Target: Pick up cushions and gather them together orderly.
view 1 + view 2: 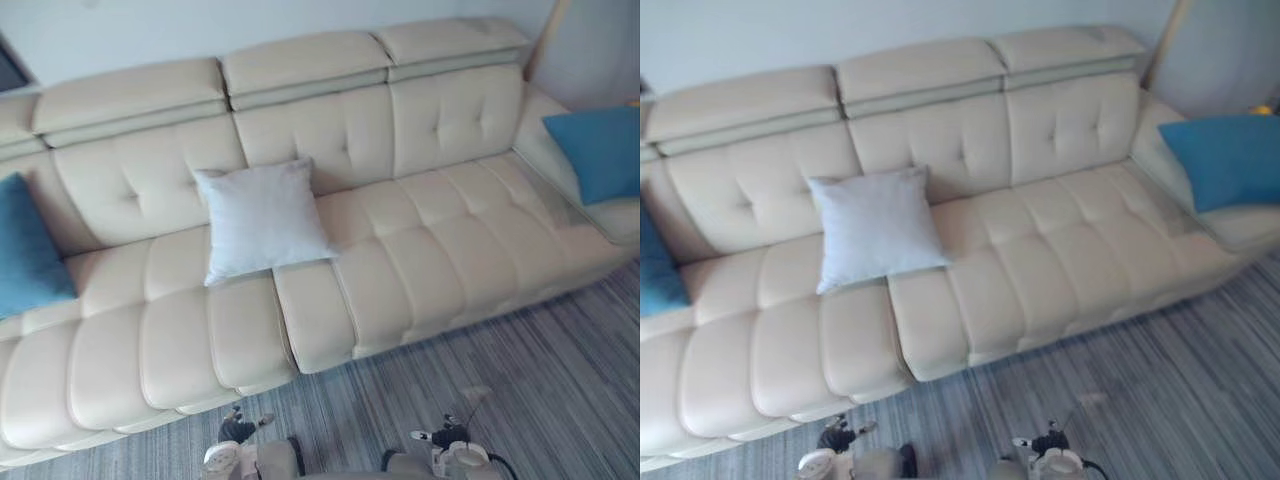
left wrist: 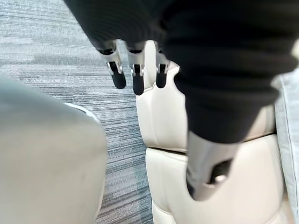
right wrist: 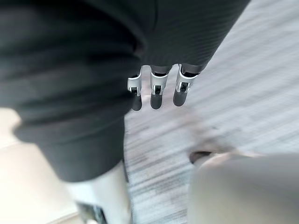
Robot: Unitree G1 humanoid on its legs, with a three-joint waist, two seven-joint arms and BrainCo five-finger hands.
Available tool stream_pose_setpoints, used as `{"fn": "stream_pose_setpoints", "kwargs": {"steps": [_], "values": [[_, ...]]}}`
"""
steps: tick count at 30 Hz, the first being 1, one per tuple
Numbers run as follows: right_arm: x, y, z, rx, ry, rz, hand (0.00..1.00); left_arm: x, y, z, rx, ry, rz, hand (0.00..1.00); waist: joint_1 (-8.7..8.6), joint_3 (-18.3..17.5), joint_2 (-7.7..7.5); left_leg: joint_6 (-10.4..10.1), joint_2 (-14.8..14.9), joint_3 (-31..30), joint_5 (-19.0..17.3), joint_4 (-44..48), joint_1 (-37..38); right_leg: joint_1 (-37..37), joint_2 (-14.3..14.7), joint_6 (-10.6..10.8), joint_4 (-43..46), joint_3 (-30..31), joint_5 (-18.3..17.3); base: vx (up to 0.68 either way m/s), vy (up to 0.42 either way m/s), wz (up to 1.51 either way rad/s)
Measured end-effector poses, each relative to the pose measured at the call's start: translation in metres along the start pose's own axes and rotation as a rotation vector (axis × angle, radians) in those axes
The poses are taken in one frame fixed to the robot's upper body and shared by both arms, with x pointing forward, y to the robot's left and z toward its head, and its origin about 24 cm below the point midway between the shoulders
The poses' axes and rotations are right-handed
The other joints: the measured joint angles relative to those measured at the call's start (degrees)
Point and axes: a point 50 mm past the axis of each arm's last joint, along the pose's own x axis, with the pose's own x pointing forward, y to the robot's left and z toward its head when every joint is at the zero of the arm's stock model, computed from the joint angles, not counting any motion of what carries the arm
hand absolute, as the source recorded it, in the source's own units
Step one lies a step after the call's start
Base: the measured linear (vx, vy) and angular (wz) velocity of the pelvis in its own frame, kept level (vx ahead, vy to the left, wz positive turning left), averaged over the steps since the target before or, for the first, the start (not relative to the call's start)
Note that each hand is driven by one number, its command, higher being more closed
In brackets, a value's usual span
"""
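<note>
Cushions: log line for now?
white cushion mid sofa | left blue cushion, right blue cushion at ends | left hand open | right hand open | none gathered

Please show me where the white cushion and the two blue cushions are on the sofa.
white cushion (image 1: 262,220): left eye view, middle of its front face.
left blue cushion (image 1: 25,250): left eye view, middle of its visible part.
right blue cushion (image 1: 600,150): left eye view, middle of its visible face.
</note>
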Motion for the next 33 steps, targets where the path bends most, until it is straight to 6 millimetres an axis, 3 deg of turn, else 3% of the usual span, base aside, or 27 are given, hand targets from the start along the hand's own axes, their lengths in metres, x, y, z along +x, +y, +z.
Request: {"fn": "stream_pose_setpoints", "kwargs": {"steps": [2,5,8,9,11,12,13,14,15,17,18,19,21,22,23,24,25,26,28,29,30,32,33], "values": [[-0.001,0.000,-0.004,0.016,0.011,-0.005,0.00,0.000,0.001,-0.002,0.003,0.010,0.002,0.00,-0.98,-0.31,-0.15,0.55,-0.77,0.00,0.78,-1.56,0.09,0.58,-0.18,-0.05,-2.34,-0.14,1.26,0.06,0.074,0.00],[-0.001,0.002,-0.004,0.048,0.015,-0.005,0.00,0.000,0.000,-0.003,-0.007,0.017,-0.001,0.00,-1.11,-0.64,-0.32,1.14,-0.83,1.32,1.38,-2.40,0.89,0.56,0.19,-0.18,-3.19,0.55,1.64,0.09,0.018,-0.22],[-0.001,0.007,-0.002,0.059,0.008,0.008,0.00,-0.001,0.000,-0.009,-0.045,0.051,0.012,0.00,-0.97,-1.27,1.25,0.70,1.45,5.84,1.08,-2.77,2.16,-1.17,2.57,-2.57,-3.60,3.57,3.32,0.13,-0.014,-0.93],[-0.001,0.007,0.003,0.057,-0.005,0.012,0.00,-0.002,-0.001,-0.013,-0.056,0.068,0.014,0.00,-0.88,-1.80,2.28,0.63,3.23,8.50,1.04,-3.43,2.13,-3.32,4.62,-3.29,-4.04,3.64,6.19,0.09,-0.042,-1.53],[0.001,0.008,0.013,0.054,-0.031,0.015,0.00,-0.002,-0.001,-0.013,-0.067,0.072,0.016,0.00,-0.73,-1.66,2.84,0.64,5.22,12.20,1.05,-4.05,2.31,-6.04,6.85,-4.90,-4.29,-0.45,9.62,0.08,-0.073,-1.65],[0.002,0.008,0.015,0.051,-0.039,0.015,0.00,-0.002,-0.002,-0.013,-0.070,0.072,0.010,0.00,-0.76,-1.57,2.98,0.65,6.31,14.16,1.07,-3.99,2.38,-7.10,7.64,-7.15,-4.92,-7.20,11.18,0.06,-0.156,-1.40],[0.002,0.006,0.016,0.050,-0.040,0.012,0.00,-0.002,-0.005,-0.013,-0.069,0.072,-0.001,0.00,-0.82,-1.15,3.58,0.65,7.23,16.26,1.09,-4.16,2.98,-7.70,7.10,-9.55,-4.33,-16.62,9.70,0.05,-0.176,-1.24],[0.002,0.006,0.017,0.050,-0.042,0.010,0.00,-0.002,-0.005,-0.013,-0.064,0.071,-0.003,0.00,-0.97,-1.08,3.40,0.65,6.98,17.08,1.08,-4.22,3.36,-7.81,6.40,-10.38,-3.00,-21.07,7.63,0.02,-0.170,-0.98],[0.002,0.003,0.010,0.060,-0.025,0.003,0.00,-0.001,-0.004,-0.012,-0.051,0.071,-0.003,0.00,-1.05,-1.23,2.22,0.12,5.88,19.15,0.74,-4.30,4.95,-7.46,4.75,-9.67,-0.92,-27.53,3.81,0.03,-0.128,-0.76],[0.002,-0.007,0.009,0.090,-0.023,-0.025,0.00,-0.002,-0.006,-0.013,-0.042,0.075,-0.013,0.00,-1.41,-0.58,4.06,-1.49,6.52,19.50,-0.34,-3.46,6.79,-7.11,5.79,-8.06,0.30,-24.44,2.89,0.03,-0.095,-0.69],[0.002,-0.008,0.009,0.092,-0.023,-0.028,0.00,-0.002,-0.007,-0.012,-0.040,0.072,-0.016,0.00,-1.41,-0.43,4.09,-2.03,6.75,19.52,-0.69,-2.48,6.79,-7.10,6.06,-7.90,0.19,-23.97,2.34,0.01,-0.084,-0.50],[0.002,-0.009,0.008,0.103,-0.020,-0.032,0.00,-0.001,-0.006,-0.011,-0.033,0.068,-0.017,0.00,-1.34,-0.18,4.41,-2.92,8.44,19.24,-1.39,2.77,5.90,-6.64,6.44,-8.19,0.70,-23.00,0.94,-0.02,-0.131,-0.42],[0.002,-0.010,0.005,0.119,-0.011,-0.039,0.00,-0.001,-0.007,-0.009,-0.042,0.060,-0.017,0.00,-1.28,0.43,3.63,-2.78,12.15,17.83,-2.01,14.73,2.56,-5.73,7.31,-8.37,1.21,-21.88,-0.28,-0.01,-0.170,-0.42],[0.002,-0.010,0.006,0.121,-0.014,-0.042,0.00,-0.001,-0.006,-0.005,-0.057,0.038,-0.012,0.00,-1.15,0.96,4.38,-0.59,16.36,14.69,-0.67,27.31,-1.03,-4.07,9.16,-9.59,1.95,-20.18,-1.33,0.06,-0.146,-0.47],[0.001,-0.010,0.006,0.122,-0.018,-0.042,0.00,-0.001,-0.006,-0.004,-0.059,0.034,-0.011,0.00,-1.15,1.28,4.22,1.15,17.18,12.32,0.23,31.67,-3.06,-3.40,9.88,-10.03,2.12,-19.24,-1.71,0.17,-0.118,-0.83],[0.001,-0.007,0.009,0.130,-0.031,-0.036,0.00,-0.001,-0.008,-0.002,-0.061,0.022,-0.014,0.00,-0.55,1.24,4.50,-0.44,16.61,7.50,-2.16,35.79,-6.15,-2.83,10.93,-10.39,2.33,-16.56,-2.04,0.16,-0.025,-0.76],[0.002,-0.007,0.013,0.132,-0.039,-0.035,0.00,-0.001,-0.008,0.000,-0.062,0.014,-0.015,0.00,-0.36,1.29,4.43,-0.92,15.79,6.41,-3.32,36.05,-6.86,-2.84,11.19,-10.42,2.31,-15.35,-2.06,0.18,-0.004,-1.32],[0.002,-0.007,0.014,0.149,-0.040,-0.037,0.00,0.000,-0.010,0.004,-0.060,-0.006,-0.020,0.00,0.26,1.43,4.20,-1.33,12.35,3.24,-5.61,33.89,-9.26,-2.79,11.67,-10.47,2.17,-11.50,-2.06,0.14,0.015,-1.16],[0.002,-0.007,0.014,0.151,-0.038,-0.042,0.00,-0.001,-0.015,0.006,-0.070,-0.017,-0.029,0.00,1.16,1.43,4.19,-1.33,9.04,-0.02,-6.38,29.32,-11.00,-2.71,12.15,-10.45,2.14,-7.74,-2.06,0.16,0.062,-1.32],[0.002,-0.005,0.014,0.153,-0.033,-0.045,0.00,-0.001,-0.018,0.008,-0.075,-0.023,-0.035,0.00,1.90,1.43,4.21,-1.98,5.18,-5.03,-6.13,21.42,-12.09,-2.96,12.43,-10.19,1.80,-4.76,-2.12,0.12,0.082,-1.33],[0.001,-0.004,0.013,0.155,-0.032,-0.044,0.00,-0.001,-0.018,0.007,-0.072,-0.024,-0.035,0.00,2.02,1.38,4.28,-1.94,3.98,-7.41,-5.65,17.41,-12.08,-2.96,12.76,-10.00,1.60,-3.49,-2.14,0.14,0.116,-1.30],[0.001,0.000,0.012,0.159,-0.026,-0.037,0.00,-0.002,-0.020,0.006,-0.081,-0.017,-0.039,0.00,2.13,1.04,4.81,-0.08,3.25,-11.36,-2.24,10.45,-11.82,-2.70,14.46,-9.27,1.11,-0.16,-2.30,0.19,0.137,-1.27],[0.000,0.003,0.011,0.162,-0.027,-0.029,0.00,-0.002,-0.017,0.006,-0.078,-0.017,-0.031,0.00,2.53,0.56,4.01,0.28,3.79,-8.93,-0.68,9.63,-9.81,-2.52,14.46,-8.22,1.53,2.21,-2.93,0.36,0.189,-1.56]]}}
